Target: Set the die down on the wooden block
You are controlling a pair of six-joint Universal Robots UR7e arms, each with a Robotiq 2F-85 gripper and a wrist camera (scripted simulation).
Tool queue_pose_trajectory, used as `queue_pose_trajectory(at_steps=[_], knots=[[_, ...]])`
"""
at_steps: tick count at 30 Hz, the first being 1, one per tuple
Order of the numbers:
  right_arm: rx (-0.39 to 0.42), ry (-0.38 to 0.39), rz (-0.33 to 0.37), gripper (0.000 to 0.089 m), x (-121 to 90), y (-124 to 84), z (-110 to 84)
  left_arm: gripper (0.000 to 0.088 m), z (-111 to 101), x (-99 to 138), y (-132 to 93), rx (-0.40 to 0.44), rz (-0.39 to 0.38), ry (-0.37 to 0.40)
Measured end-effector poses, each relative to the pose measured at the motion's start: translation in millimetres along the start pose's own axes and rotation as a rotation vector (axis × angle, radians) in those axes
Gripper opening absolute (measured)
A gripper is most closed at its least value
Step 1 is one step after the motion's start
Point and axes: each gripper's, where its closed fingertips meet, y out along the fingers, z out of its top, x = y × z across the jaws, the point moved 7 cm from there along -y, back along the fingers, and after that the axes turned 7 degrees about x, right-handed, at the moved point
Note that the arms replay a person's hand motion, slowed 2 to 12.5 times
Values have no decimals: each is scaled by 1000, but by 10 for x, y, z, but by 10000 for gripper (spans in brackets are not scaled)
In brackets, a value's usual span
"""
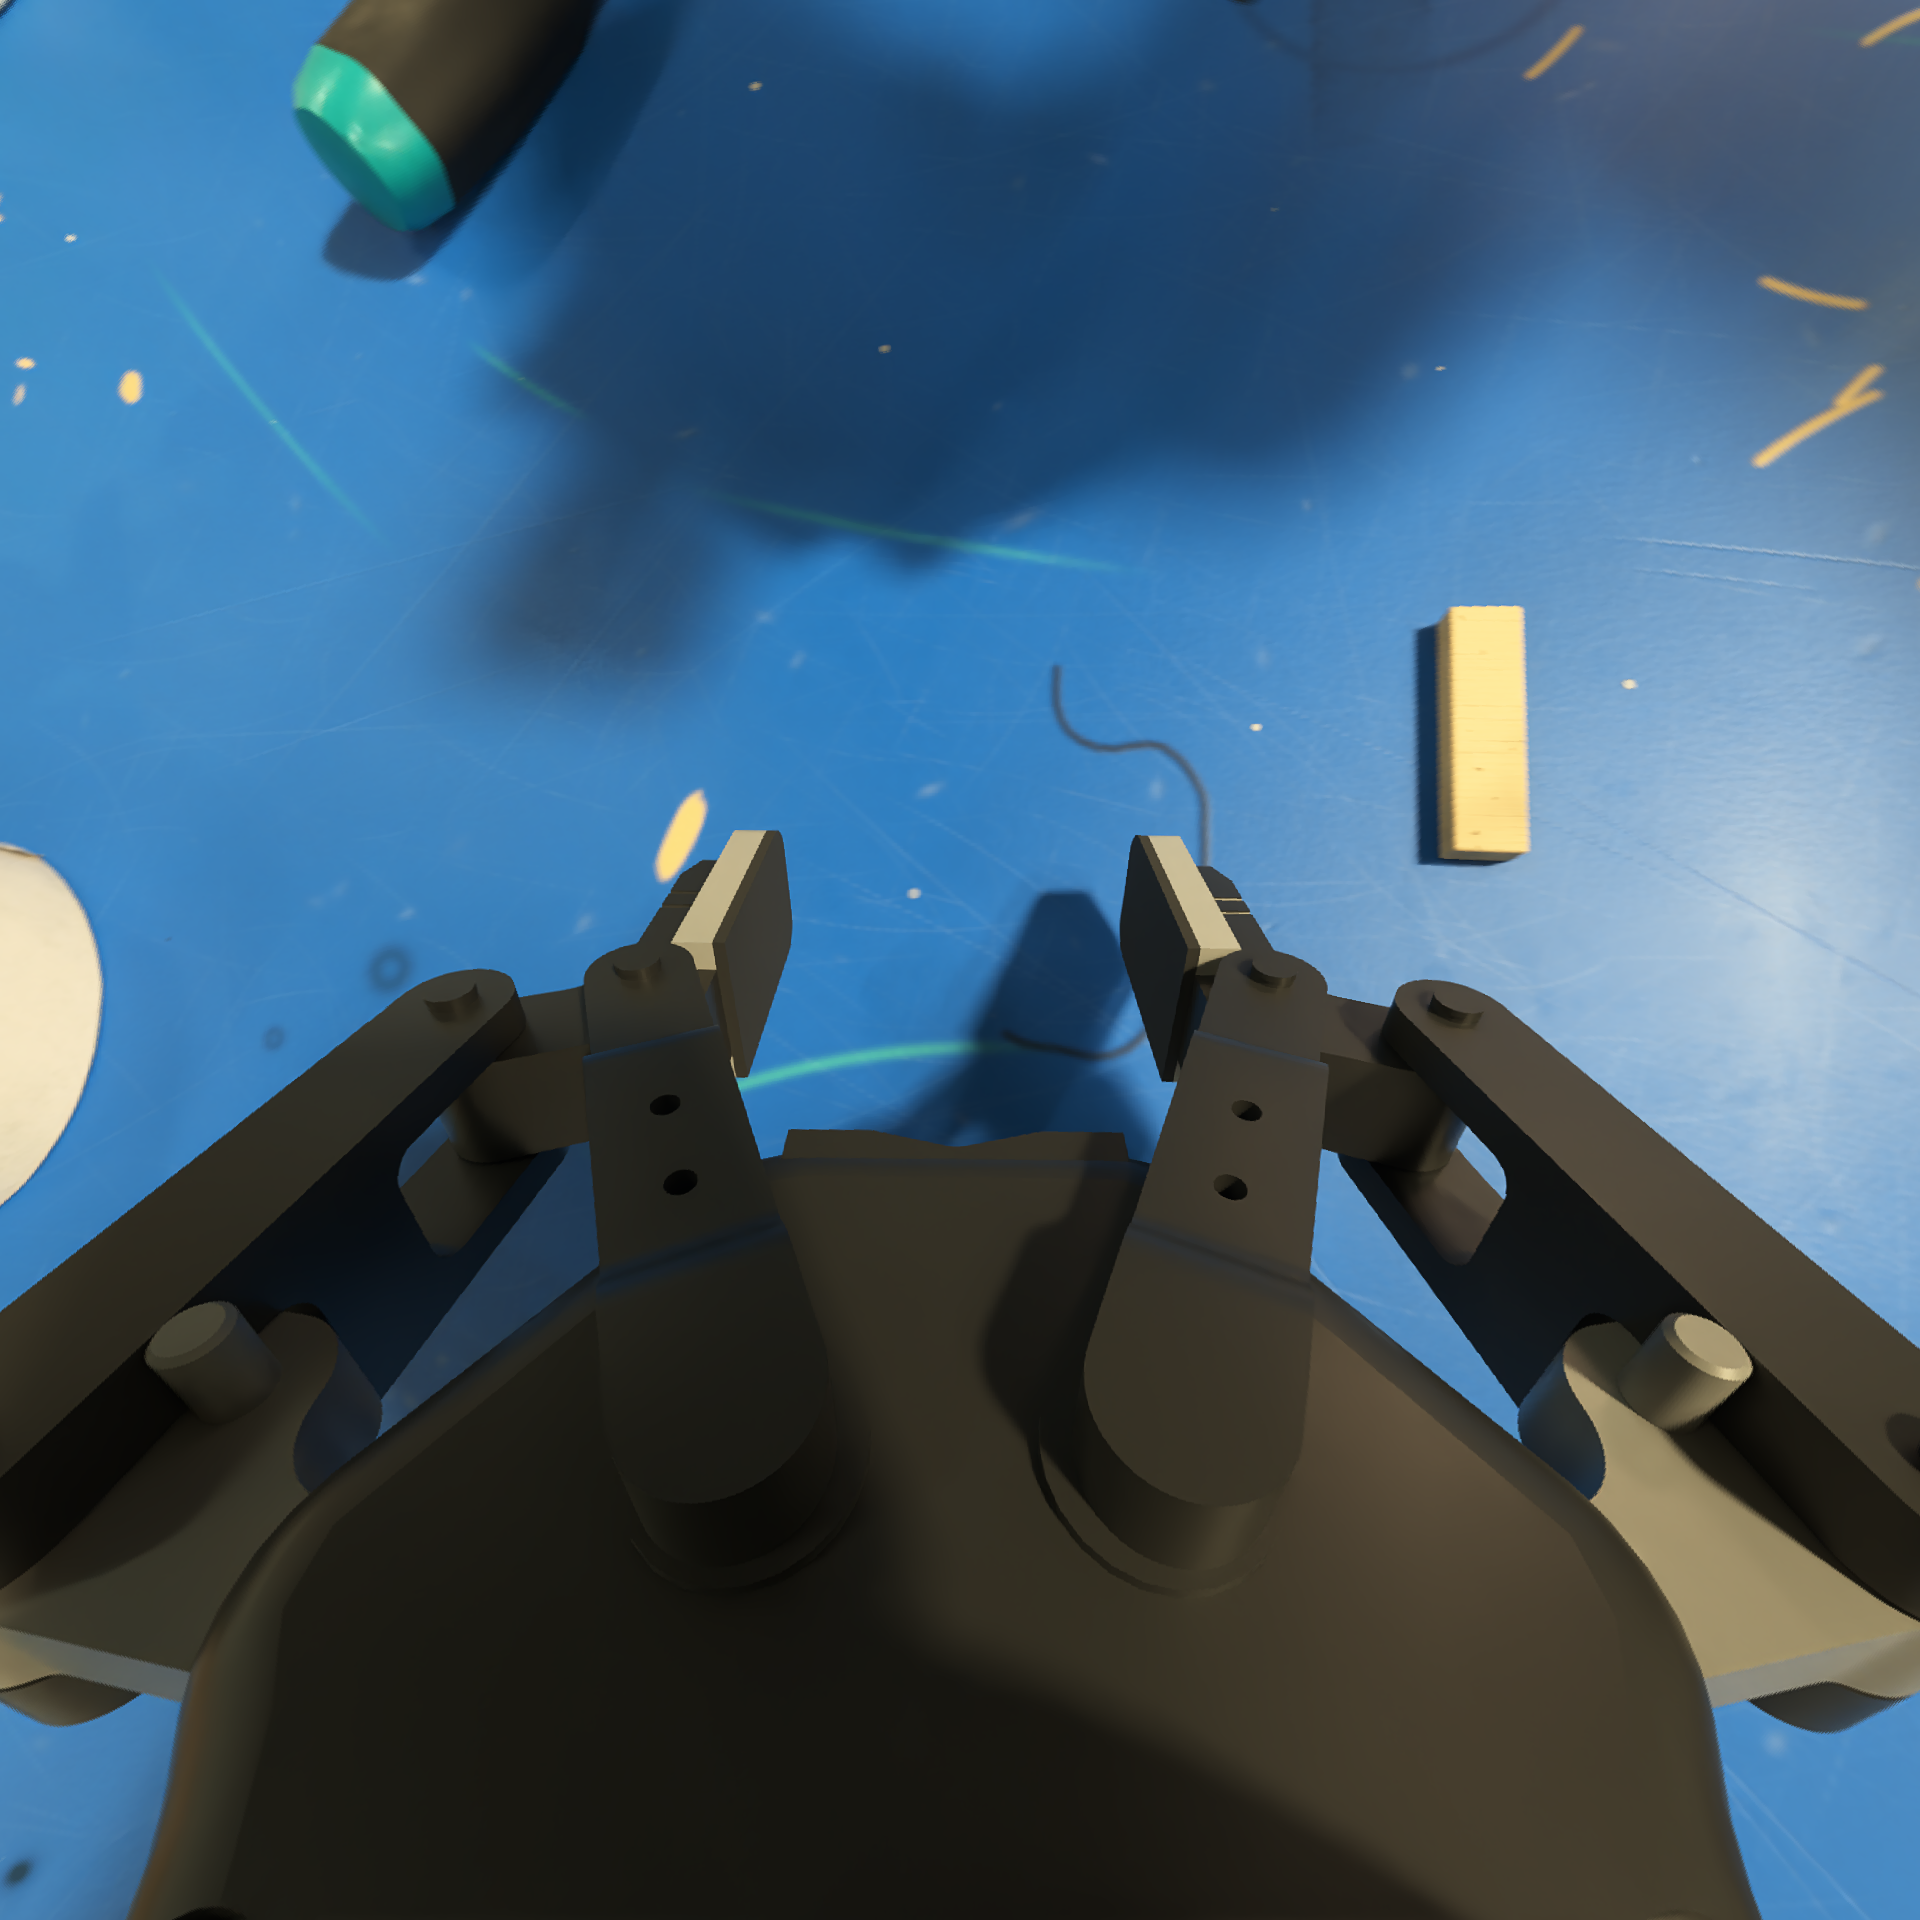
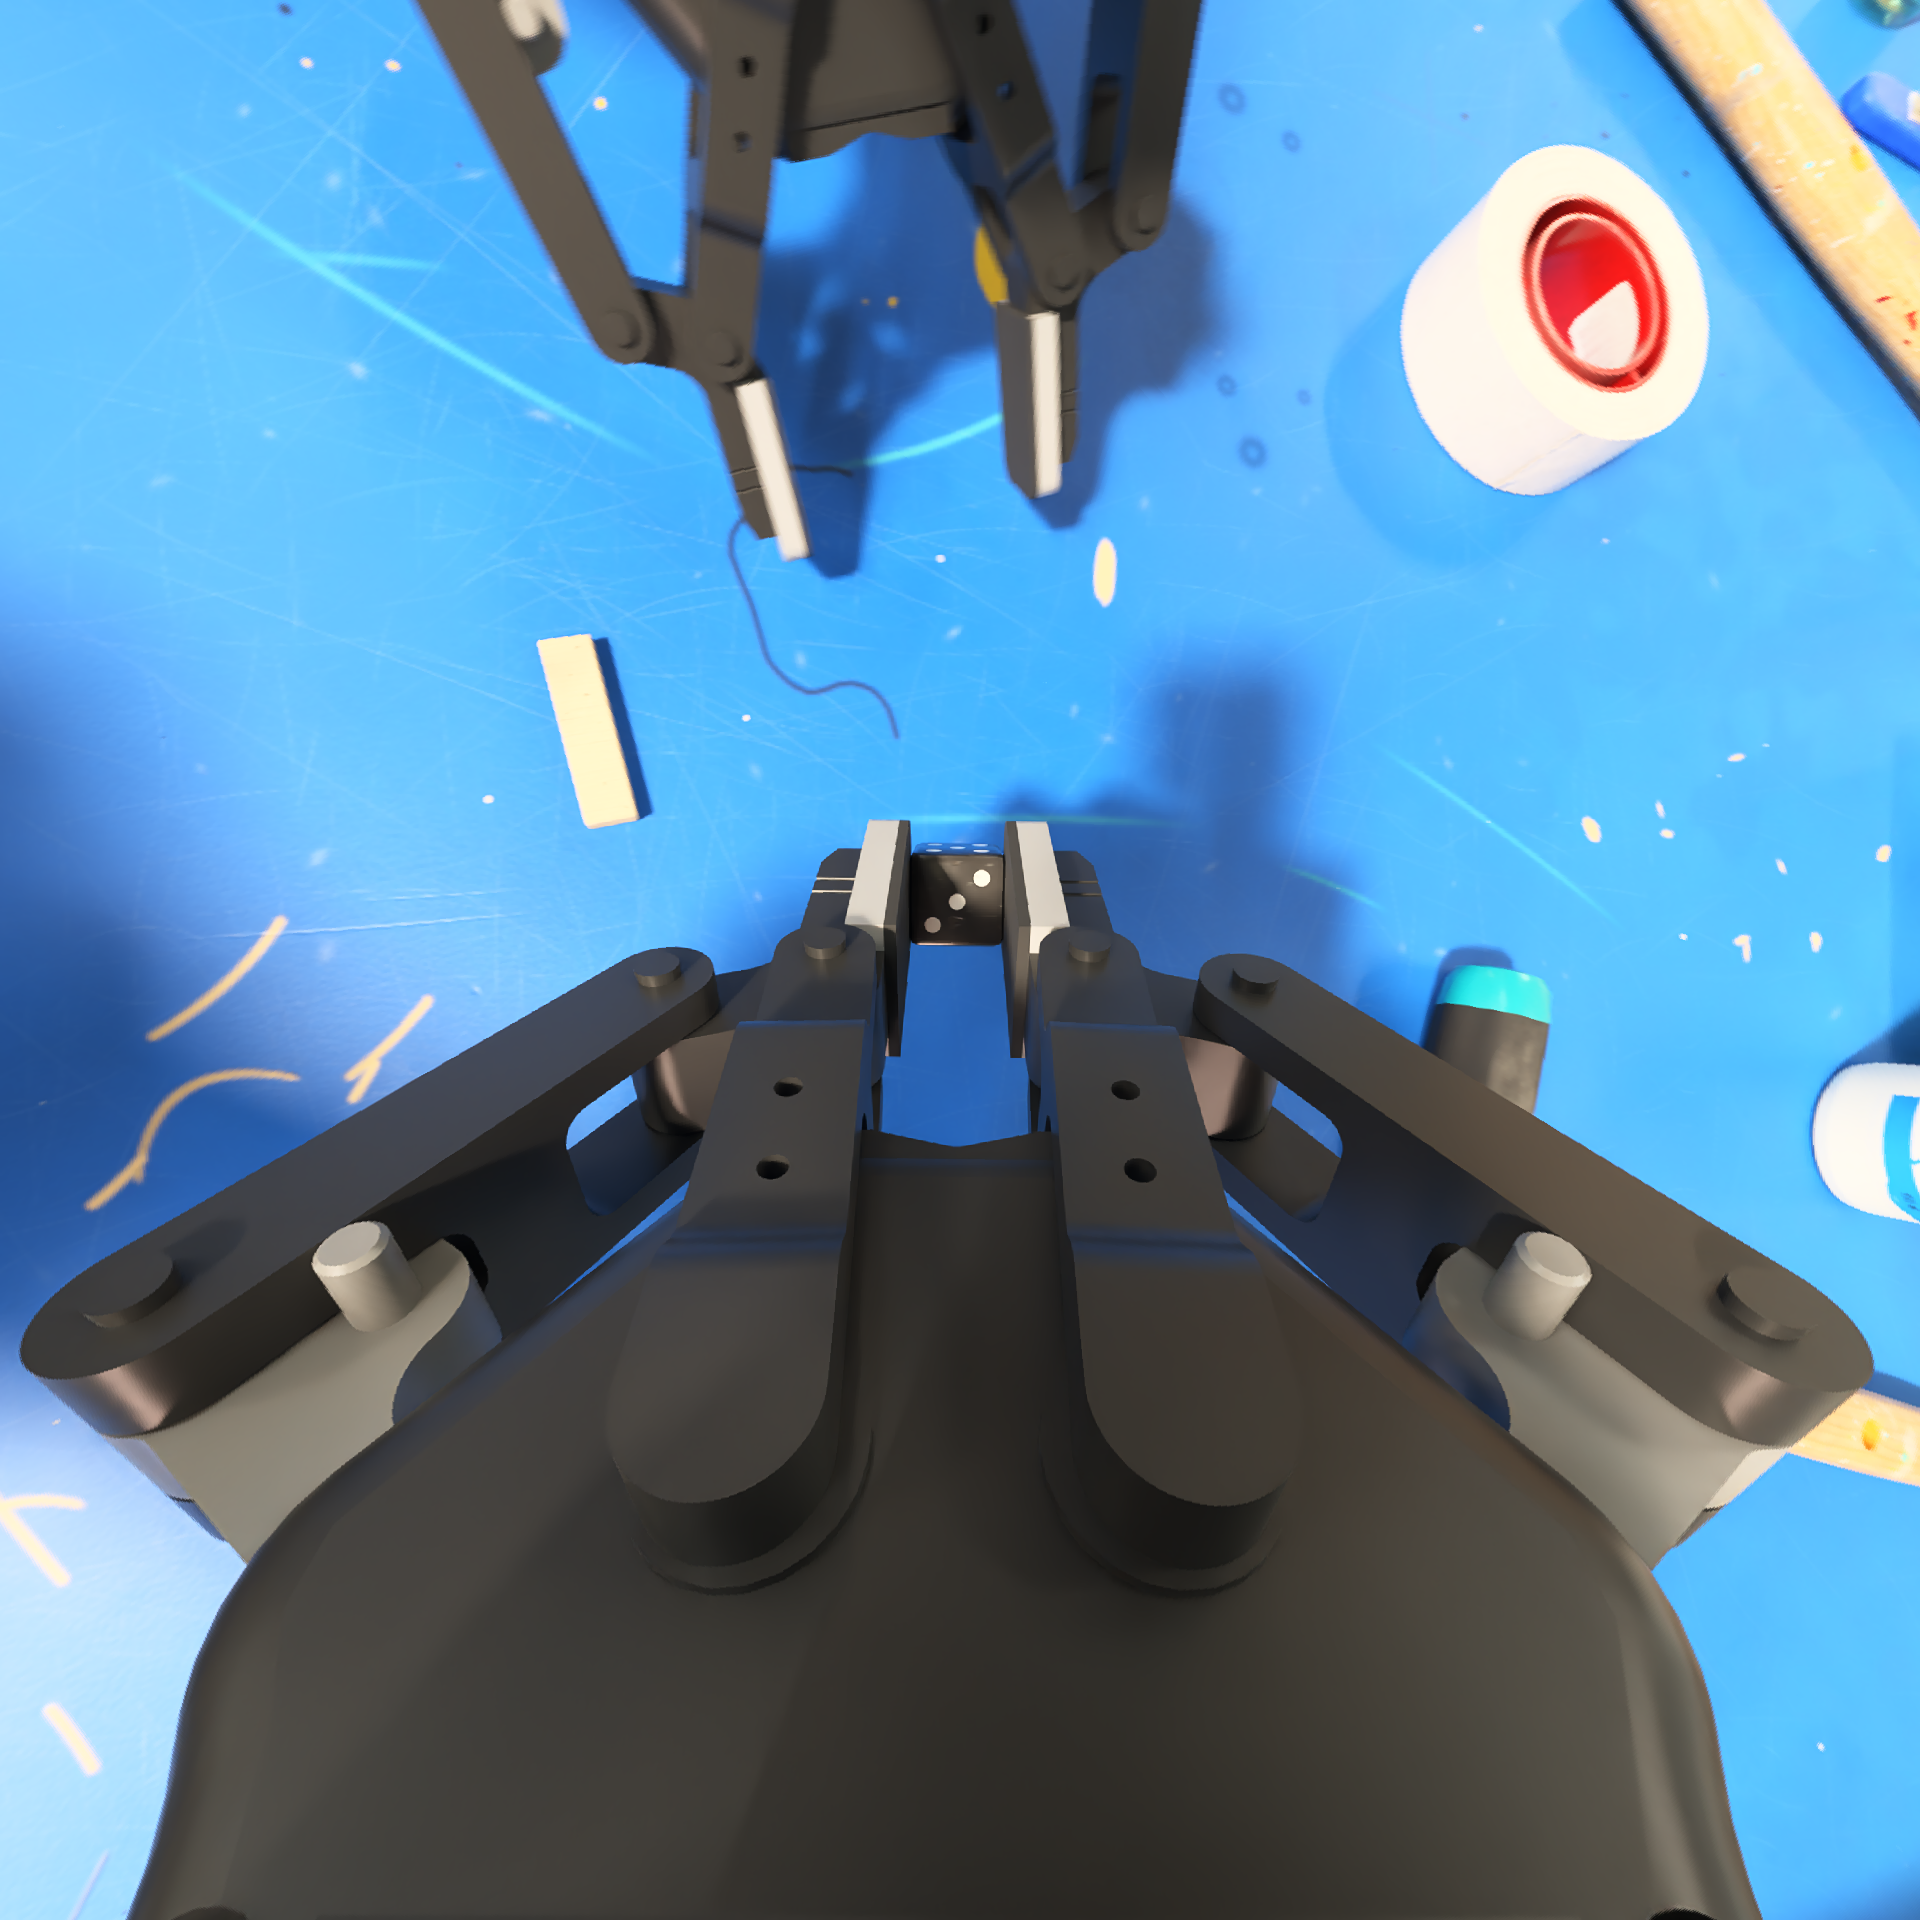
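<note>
A black die [image 2: 956, 899] with white pips sits between the pads of my right gripper [image 2: 957, 883], which is shut on it above the blue table. The pale wooden block [image 2: 588, 729] lies flat on the table, ahead and to the left of the right gripper. It also shows in the left wrist view [image 1: 1483, 732], ahead and to the right of my left gripper [image 1: 954, 904]. The left gripper is open and empty; it also shows in the right wrist view [image 2: 914, 488], hanging beyond the block. The die is not visible in the left wrist view.
A white tape roll with a red core [image 2: 1553, 317] stands at the far right. A screwdriver with a black-and-teal handle [image 2: 1488, 1023] lies at the right, also visible in the left wrist view [image 1: 416, 114]. A white-and-blue item [image 2: 1870, 1138] lies beside it. A wooden strip [image 2: 1787, 156] runs along the table's edge.
</note>
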Motion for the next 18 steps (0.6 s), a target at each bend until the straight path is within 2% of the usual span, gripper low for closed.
queue_pose_trajectory(at_steps=[5, 18], knots=[[-16, -9, 46, 159, -127, 45, 3, 576, -20, -131, 15, 17, 22, -13], [-88, -39, 182, 159, -463, 291, 40, 580, -19, -213, 59, 62, -13, 24]])
